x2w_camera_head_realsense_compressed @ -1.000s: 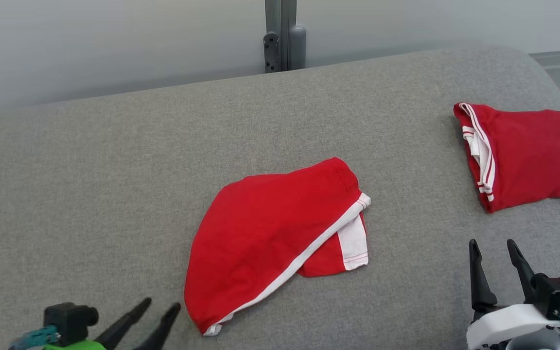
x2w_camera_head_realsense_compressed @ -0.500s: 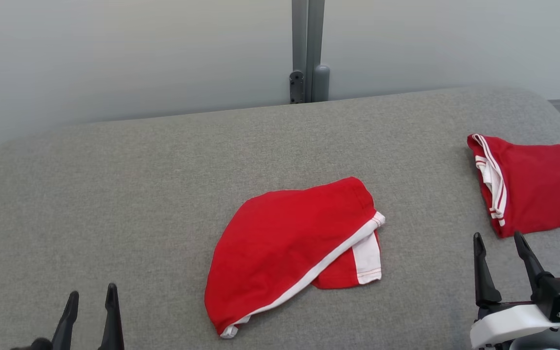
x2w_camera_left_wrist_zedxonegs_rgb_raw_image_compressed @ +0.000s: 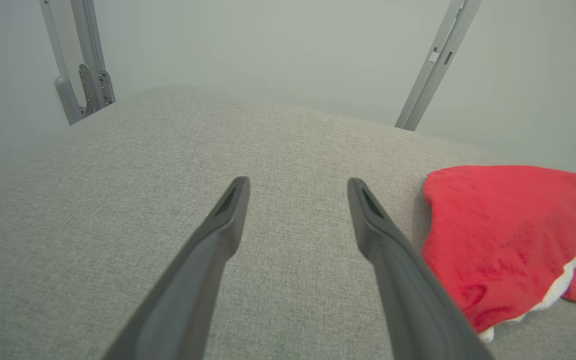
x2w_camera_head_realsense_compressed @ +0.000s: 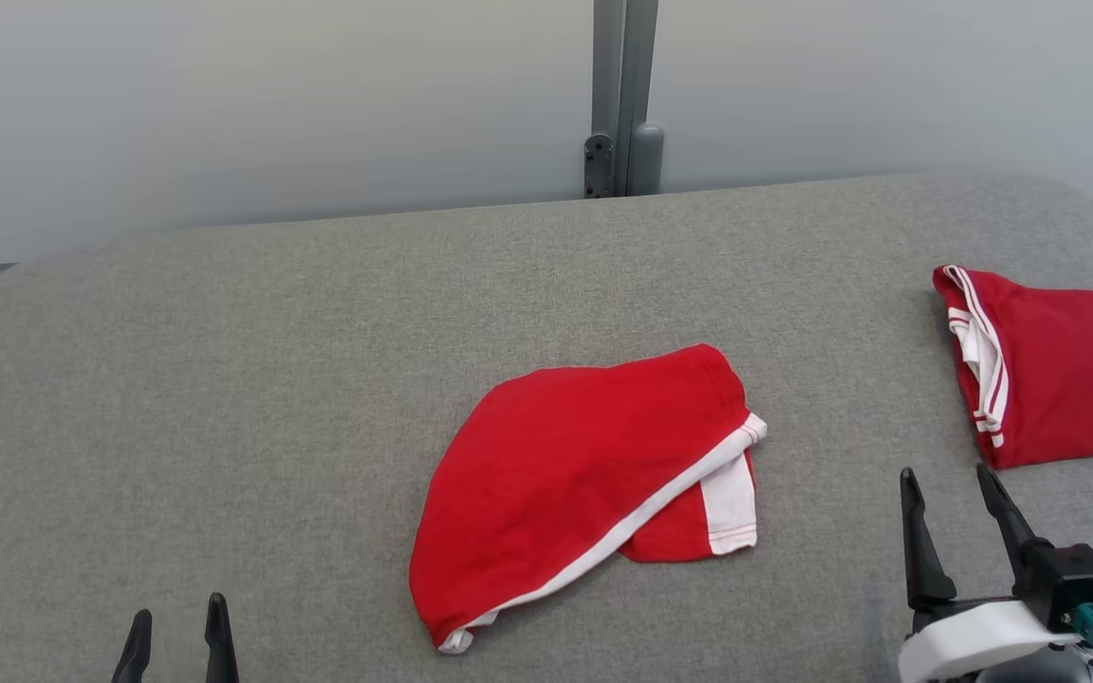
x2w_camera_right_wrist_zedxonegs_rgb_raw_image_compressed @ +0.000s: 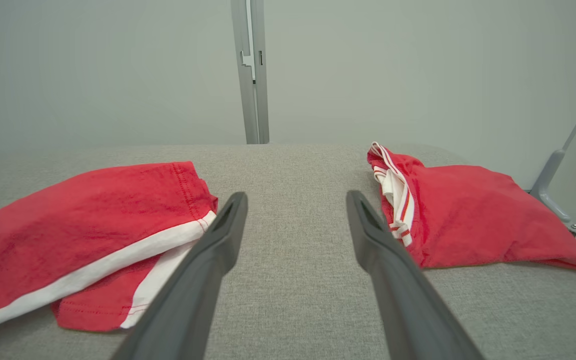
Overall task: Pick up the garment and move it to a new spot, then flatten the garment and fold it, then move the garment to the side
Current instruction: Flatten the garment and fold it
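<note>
Left claw drawn back, spread wide, centre garment folded, untouched

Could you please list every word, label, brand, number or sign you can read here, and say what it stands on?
None: there is no readable text in these pictures.
The crumpled red garment with white trim and the folded red garment with white striped edging carry only plain bands.
The grey fabric surface, the grey metal post, the left end effector and the right end effector bear no marking I can make out.
</note>
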{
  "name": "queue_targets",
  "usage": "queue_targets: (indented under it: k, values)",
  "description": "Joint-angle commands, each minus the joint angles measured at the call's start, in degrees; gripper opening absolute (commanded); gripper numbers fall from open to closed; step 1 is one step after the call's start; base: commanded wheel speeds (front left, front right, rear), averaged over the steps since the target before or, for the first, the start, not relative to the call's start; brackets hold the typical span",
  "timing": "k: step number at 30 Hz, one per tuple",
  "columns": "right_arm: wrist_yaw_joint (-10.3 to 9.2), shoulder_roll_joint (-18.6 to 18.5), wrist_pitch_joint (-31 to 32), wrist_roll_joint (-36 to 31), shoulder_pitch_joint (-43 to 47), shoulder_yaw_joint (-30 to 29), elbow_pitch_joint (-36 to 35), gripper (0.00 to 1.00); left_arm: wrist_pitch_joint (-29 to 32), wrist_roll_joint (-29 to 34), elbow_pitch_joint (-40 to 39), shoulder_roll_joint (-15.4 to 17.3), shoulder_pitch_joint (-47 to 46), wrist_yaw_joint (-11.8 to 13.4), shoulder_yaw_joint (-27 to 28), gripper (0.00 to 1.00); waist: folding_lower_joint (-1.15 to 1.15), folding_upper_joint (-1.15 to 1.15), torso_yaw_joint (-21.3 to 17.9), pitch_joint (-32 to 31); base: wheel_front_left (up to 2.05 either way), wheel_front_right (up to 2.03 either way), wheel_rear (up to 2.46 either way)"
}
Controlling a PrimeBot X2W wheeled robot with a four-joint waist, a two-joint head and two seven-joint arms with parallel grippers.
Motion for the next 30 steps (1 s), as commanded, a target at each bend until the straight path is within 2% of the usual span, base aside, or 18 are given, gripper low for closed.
queue_targets:
  k: [1,3,5,11,17,22,30]
  values:
    - [-0.06,-0.12,-0.18,-0.17,-1.9,0.73,-0.04,1.0,-0.14,0.38,-0.5,-0.28,-1.36,-0.36,0.4,1.0,0.0,0.0,0.05,0.48,0.0,0.0,0.0]
    - [-0.06,-0.19,-0.17,-1.17,-3.42,2.35,1.23,1.0,-0.13,-0.45,0.9,-0.63,-0.94,-0.36,-0.96,1.0,0.0,0.0,0.11,0.85,0.0,0.0,0.0]
    - [-0.04,-1.79,-0.08,-1.32,-5.85,6.03,4.13,1.0,2.17,-1.17,2.27,0.26,-1.11,-0.42,-4.62,1.0,0.0,0.0,0.24,1.58,0.0,0.0,0.0]
    - [-0.07,-9.13,9.9,1.11,-17.75,16.51,11.06,1.0,16.13,-5.99,-2.31,3.66,-2.58,-0.4,-13.71,1.0,0.0,0.0,1.38,5.96,0.0,0.0,0.0]
    - [-0.07,-12.52,18.89,3.1,-25.35,21.71,15.46,1.0,26.73,-11.21,-5.67,5.25,-3.93,-0.36,-20.69,1.0,0.0,0.0,2.88,11.02,0.0,0.0,0.0]
    - [-0.07,-13.97,21.48,6.35,-27.77,25.63,17.01,1.0,28.73,-13.0,-6.68,5.99,-5.53,-0.36,-23.22,1.0,0.0,0.0,3.5,13.14,0.0,0.0,0.0]
    - [-0.07,-15.23,20.94,8.39,-29.17,28.8,17.04,1.0,28.34,-13.94,-5.8,6.89,-7.02,-0.36,-25.18,1.0,0.0,0.0,2.68,13.67,0.0,0.0,0.0]
